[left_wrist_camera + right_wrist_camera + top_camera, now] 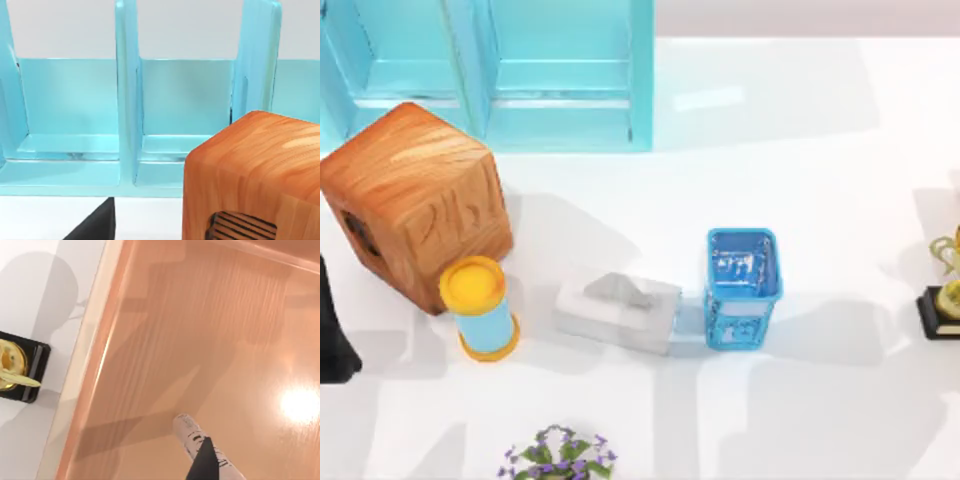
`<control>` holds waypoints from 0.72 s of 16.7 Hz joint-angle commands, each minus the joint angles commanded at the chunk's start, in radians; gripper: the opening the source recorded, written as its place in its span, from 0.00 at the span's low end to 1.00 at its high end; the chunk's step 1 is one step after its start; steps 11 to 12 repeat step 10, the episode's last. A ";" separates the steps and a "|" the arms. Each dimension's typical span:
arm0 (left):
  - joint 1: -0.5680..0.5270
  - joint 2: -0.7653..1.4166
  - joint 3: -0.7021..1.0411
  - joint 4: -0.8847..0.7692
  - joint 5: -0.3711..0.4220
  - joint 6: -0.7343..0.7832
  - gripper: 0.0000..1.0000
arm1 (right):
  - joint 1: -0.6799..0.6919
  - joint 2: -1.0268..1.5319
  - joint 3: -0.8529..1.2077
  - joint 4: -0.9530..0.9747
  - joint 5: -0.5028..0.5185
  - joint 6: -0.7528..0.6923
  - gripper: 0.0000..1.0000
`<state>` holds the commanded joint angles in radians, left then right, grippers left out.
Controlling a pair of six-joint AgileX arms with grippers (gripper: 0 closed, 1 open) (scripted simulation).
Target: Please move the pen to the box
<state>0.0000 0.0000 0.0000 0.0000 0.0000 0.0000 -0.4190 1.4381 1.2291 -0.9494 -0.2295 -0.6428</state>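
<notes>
Clamping the right gripper (210,464) on the pen (189,434), one black finger (204,466) lying across its light barrel, and holding it just above the bare floor of the shallow orange-wood box (200,315), inside the rim. Standing just outside that box's rim, on the white table (30,270), showing a gold trophy (11,365) on a black base. Parking the left arm (334,330) at the table's left edge, well apart from the box, its grip impossible to tell.

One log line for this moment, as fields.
right gripper: holding pen | location: over wooden box interior | pen: not released | trophy: beside box | left arm: parked, table's left edge
</notes>
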 joint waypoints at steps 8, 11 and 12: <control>0.000 0.000 0.000 0.000 0.000 0.000 1.00 | 0.000 0.000 0.000 0.000 0.000 0.000 1.00; 0.000 0.000 0.000 0.000 0.000 0.000 1.00 | 0.000 0.000 0.000 0.000 0.000 0.000 1.00; 0.000 0.000 0.000 0.000 0.000 0.000 1.00 | 0.000 0.000 0.000 0.000 0.000 0.000 1.00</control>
